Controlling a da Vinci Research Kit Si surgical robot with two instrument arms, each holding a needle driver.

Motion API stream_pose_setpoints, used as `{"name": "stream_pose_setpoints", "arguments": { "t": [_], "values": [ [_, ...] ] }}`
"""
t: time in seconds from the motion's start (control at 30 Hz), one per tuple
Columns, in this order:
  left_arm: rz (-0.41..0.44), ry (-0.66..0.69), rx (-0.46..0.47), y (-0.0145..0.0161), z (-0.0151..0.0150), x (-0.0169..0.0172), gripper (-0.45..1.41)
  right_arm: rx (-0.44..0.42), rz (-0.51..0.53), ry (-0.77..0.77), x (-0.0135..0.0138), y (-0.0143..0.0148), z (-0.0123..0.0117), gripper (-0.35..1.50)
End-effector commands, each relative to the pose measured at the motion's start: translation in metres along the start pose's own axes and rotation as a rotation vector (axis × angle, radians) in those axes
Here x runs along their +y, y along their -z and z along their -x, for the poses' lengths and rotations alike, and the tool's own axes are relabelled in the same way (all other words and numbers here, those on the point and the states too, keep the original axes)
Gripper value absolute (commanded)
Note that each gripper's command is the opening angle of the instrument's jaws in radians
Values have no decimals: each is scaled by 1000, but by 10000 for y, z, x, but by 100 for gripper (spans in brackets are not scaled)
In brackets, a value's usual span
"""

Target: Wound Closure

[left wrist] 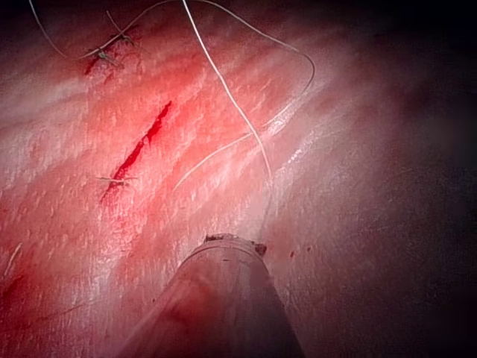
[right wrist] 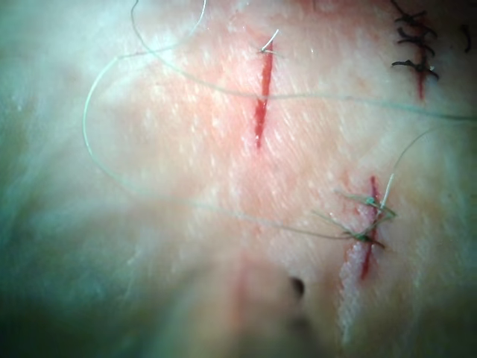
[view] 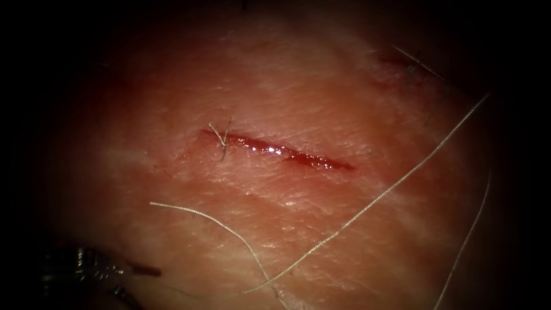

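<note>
Pale pink tissue [view: 321, 241] spreads across the endoscope view, darkening toward the edges, its skin finely creased and streaked with lighter bands. Running through the middle is the cut [view: 287, 152], a slim red slit slanting down from left to right, wet with glistening red fluid [view: 270, 149]. Across its left end sits one finished stitch [view: 221, 138], its short cut tails sticking up. Up at the far right edge there's a second, darker wound [view: 402, 60] with thread ends poking out; in the right wrist view, two more sutured cuts lie near the open one, one closed with dark stitches [right wrist: 414, 48], the other with pale ones [right wrist: 369, 216].

Now the thread [view: 379, 198]: a long pale strand sweeps from the upper right down across the tissue below the cut, and a second loose length [view: 229, 232] curls from lower left to cross it near the bottom edge. Another strand [view: 468, 235] trails down the right margin.

Down in the lower left corner, the left arm's tool [view: 86, 267] lurks in shadow, metal barely catching light, and I cannot tell how it is set or whether it holds anything. From the left wrist view the thread runs down to the shaft's tip [left wrist: 231, 242]. As for the needle, I cannot pick it out anywhere.
</note>
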Motion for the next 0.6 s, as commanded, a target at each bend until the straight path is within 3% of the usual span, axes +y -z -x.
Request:
{"name": "stream_pose_setpoints", "arguments": {
  "t": [0.03,0.2,0.23,0.3,0.33,0.47,0.6],
  "values": [
    [3,2,-13,-8,1,-2,-45,38,-10,-8,-11,-5,-16,123],
    [-33,22,-23,26,-11,-24,-45,218,-58,-80,-31,3,-63,121],
    [-33,22,-23,26,-11,-24,-45,218,-58,-80,-31,3,-63,121],
    [-78,39,-10,56,-29,-36,-45,292,-57,-118,-38,5,-88,121],
    [-108,56,20,79,-41,-44,-45,328,-57,-134,-43,5,-102,121],
    [-121,68,70,104,-55,-52,-45,373,-62,-147,-54,2,-121,121],
    [-125,62,210,145,-79,-70,-45,432,-70,-160,-81,-15,-149,123]
  ]
}}
